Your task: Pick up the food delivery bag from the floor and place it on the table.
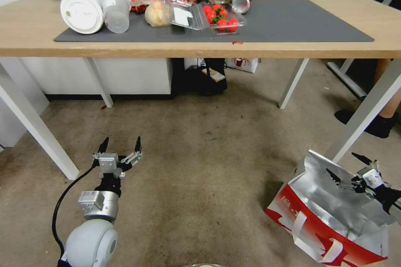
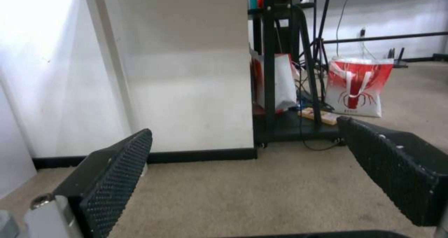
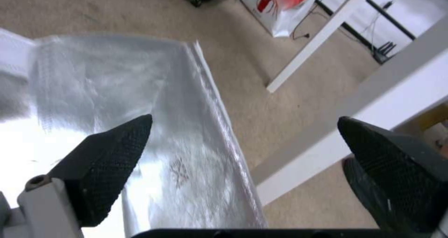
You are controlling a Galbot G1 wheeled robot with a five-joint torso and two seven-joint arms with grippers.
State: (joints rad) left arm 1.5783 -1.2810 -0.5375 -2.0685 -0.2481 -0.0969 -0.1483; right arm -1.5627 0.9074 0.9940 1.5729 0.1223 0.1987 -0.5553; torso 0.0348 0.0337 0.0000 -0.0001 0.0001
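Foil lining catches the light inside the food delivery bag (image 1: 334, 212), a large boxy white bag with red side panels and white strap handles, which sits on the worn brownish-grey carpeted floor (image 1: 200, 183) in the lower right of the head view, just beside a white angled leg of the large light-wood table (image 1: 200, 48) with its dark grey mat. The bag looks soft and thin-walled; its silver rim is crumpled and leans, so it would likely buckle under a pinch and the foil may slip between the pads. It appears empty, so probably light. The looped white strap handles at the near red panel seem the surest hold; the upright foil edge is the nearer one. The mouth points up and slightly toward the robot, and the long axis runs diagonally from the frame's lower right up toward the table leg. The right gripper (image 1: 348, 171) hovers over the open mouth at the bag's far rim, jaws spread wide; in the right wrist view one finger (image 3: 110, 161) lies over the foil and the other over the carpet, straddling the foil edge without touching it. The left gripper (image 1: 120, 147) hangs low over bare carpet at lower left, jaws apart, holding nothing.
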